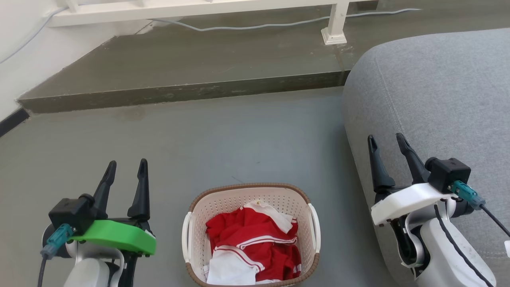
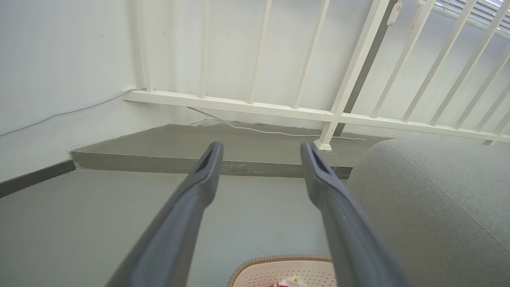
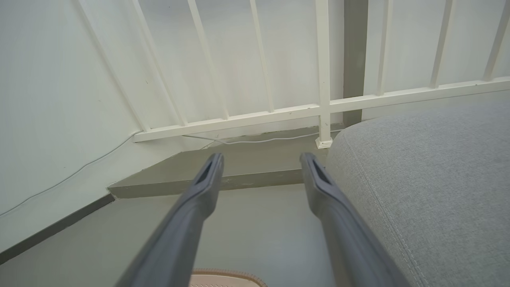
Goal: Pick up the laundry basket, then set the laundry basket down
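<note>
Cream-white perforated plastic laundry basket (image 1: 223,204) with brown woven-look rim, low on the grey floor (image 1: 239,135) between left gripper (image 1: 126,166) and right gripper (image 1: 385,138), touching neither. Both jaws parted, holding nothing. Probably light and fairly stiff, with only soft red-and-white clothes (image 1: 255,243) inside; best taken evenly by the 2 white side handles (image 1: 185,235). Grey fabric sofa (image 1: 438,87) close beside the right arm, crowding that side

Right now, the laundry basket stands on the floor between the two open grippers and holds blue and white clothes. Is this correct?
Not fully. The clothes in the laundry basket are red and white, not blue; the head view shows this. The rest holds: the basket stands on the floor between the left gripper and the right gripper, both open.
</note>
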{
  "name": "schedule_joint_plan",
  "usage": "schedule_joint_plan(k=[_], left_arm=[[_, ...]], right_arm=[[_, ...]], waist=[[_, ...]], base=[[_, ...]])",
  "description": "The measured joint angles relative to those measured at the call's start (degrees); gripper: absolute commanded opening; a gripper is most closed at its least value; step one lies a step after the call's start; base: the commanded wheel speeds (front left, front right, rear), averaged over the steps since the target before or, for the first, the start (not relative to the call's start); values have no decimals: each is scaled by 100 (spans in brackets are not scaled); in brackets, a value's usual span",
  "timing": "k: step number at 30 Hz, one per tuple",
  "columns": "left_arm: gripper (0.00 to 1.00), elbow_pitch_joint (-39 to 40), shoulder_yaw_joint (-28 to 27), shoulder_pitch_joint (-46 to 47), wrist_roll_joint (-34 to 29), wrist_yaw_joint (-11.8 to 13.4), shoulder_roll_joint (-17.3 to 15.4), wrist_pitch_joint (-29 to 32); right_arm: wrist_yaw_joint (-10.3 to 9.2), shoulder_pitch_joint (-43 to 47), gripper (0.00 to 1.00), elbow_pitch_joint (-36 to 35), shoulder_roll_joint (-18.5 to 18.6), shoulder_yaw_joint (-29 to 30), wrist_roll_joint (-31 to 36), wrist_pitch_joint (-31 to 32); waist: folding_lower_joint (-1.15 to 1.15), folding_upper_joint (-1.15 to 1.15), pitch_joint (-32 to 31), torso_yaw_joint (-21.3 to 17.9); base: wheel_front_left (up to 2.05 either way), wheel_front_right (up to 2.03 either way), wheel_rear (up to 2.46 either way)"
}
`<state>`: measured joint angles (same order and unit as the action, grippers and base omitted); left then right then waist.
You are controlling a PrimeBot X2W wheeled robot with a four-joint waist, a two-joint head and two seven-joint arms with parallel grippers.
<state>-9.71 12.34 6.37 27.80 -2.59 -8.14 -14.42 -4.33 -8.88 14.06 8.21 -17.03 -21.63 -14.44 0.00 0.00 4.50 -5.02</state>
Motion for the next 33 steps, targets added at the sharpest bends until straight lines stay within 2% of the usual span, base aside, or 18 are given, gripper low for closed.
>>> schedule_joint_plan(k=[1, 2, 11, 33], left_arm=[[100, 9, -11, -5, 0, -23, 5, 0], [0, 29, -23, -12, -2, -51, 7, 0], [0, -255, 40, -205, 75, -47, 134, 35], [0, -288, -311, -205, 1514, -115, 204, 470]], right_arm=[[27, 1, 100, -3, -7, 8, 1, 0], [27, 1, 0, -8, -13, 13, 2, 0], [31, 259, 0, 240, -118, 16, -116, 20], [281, 263, 0, 190, -231, 482, -1739, 402]], waist=[[0, 0, 2, 1], [0, 0, 5, 2], [0, 0, 1, 10], [0, 0, -103, 129]], base=[[0, 0, 0], [0, 0, 0], [0, 0, 0], [0, 0, 0]])
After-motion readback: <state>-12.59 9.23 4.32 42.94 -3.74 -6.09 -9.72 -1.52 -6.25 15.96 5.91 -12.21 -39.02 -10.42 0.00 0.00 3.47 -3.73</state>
